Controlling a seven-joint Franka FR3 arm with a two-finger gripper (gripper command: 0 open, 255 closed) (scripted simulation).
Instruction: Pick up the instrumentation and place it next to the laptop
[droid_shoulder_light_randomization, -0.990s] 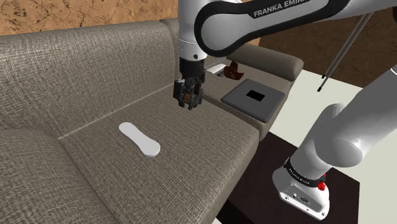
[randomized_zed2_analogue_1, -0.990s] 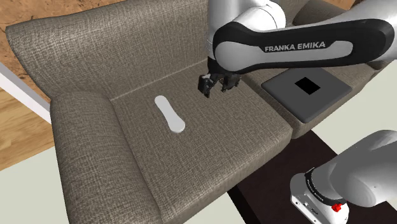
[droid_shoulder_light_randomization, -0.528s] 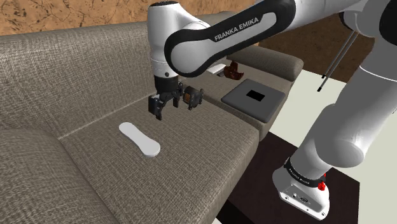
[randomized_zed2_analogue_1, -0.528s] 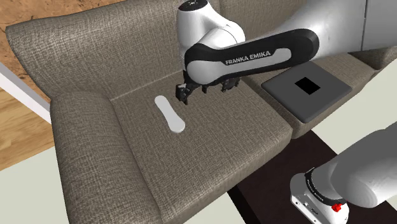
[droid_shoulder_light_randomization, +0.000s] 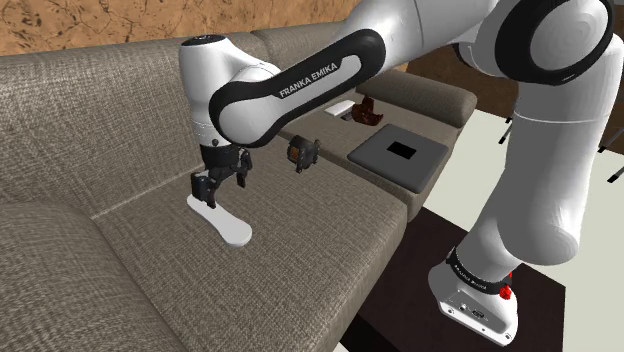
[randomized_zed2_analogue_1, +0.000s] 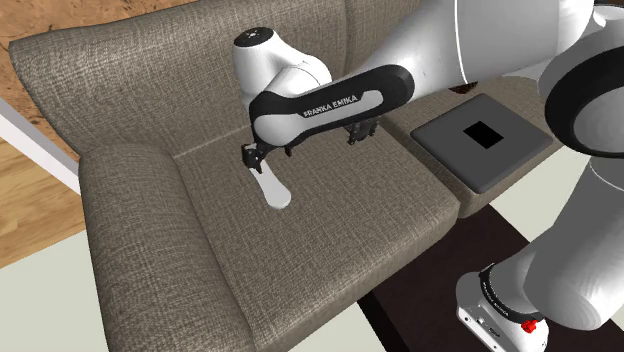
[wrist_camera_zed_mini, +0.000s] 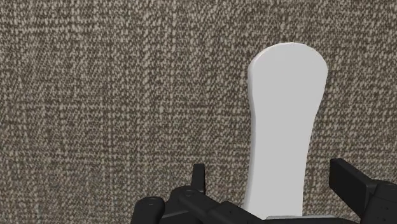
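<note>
The instrumentation is a flat, white, elongated piece (droid_shoulder_light_randomization: 230, 226) lying on the sofa's seat cushion (droid_shoulder_light_randomization: 300, 240), also seen as the white piece (randomized_zed2_analogue_1: 274, 189). My black gripper (droid_shoulder_light_randomization: 208, 190) hangs just over its far end, close to the backrest. In the wrist view the white piece (wrist_camera_zed_mini: 283, 127) runs between my two fingers, which stand apart on either side of it without touching; the gripper (wrist_camera_zed_mini: 273, 181) is open. The laptop (droid_shoulder_light_randomization: 397, 156) is a closed dark grey slab on the sofa's end toward the shoulder view's right, also visible as the laptop (randomized_zed2_analogue_1: 482, 140).
A small dark brown object (droid_shoulder_light_randomization: 303, 153) sits on the seat between the white piece and the laptop. Another brown item (droid_shoulder_light_randomization: 368, 113) lies behind the laptop. A dark low table (droid_shoulder_light_randomization: 400, 290) and my stand (droid_shoulder_light_randomization: 478, 300) are in front of the sofa.
My gripper has swung from over the middle of the seat toward the shoulder view's left and lower, ending over the white piece. The white piece has not moved.
</note>
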